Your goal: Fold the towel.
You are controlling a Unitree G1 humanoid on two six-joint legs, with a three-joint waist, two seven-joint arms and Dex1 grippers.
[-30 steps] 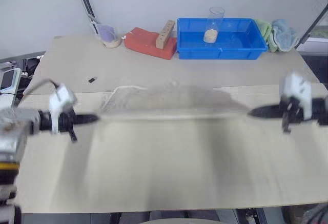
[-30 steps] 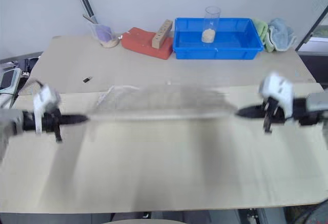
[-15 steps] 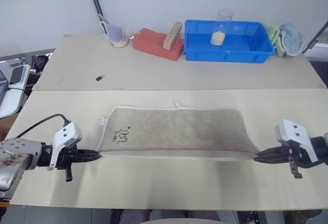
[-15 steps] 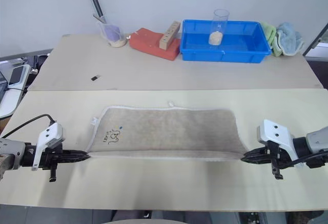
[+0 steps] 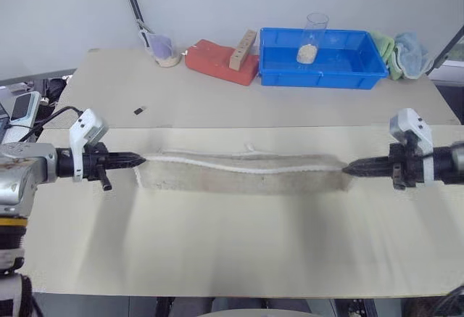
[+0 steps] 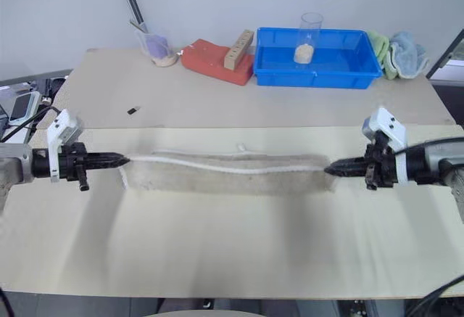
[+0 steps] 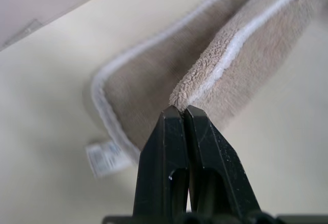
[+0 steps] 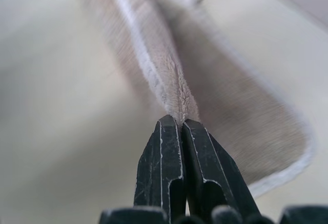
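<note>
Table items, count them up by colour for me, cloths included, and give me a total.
Beige-grey: 1, the towel
Blue: 2, the tray and a light-blue cloth
Green: 1, a bunched cloth
Red: 1, a block
Tan: 1, a wooden piece
Clear: 2, a tall cup and a small cup
Black: 1, a small item
Total: 9
</note>
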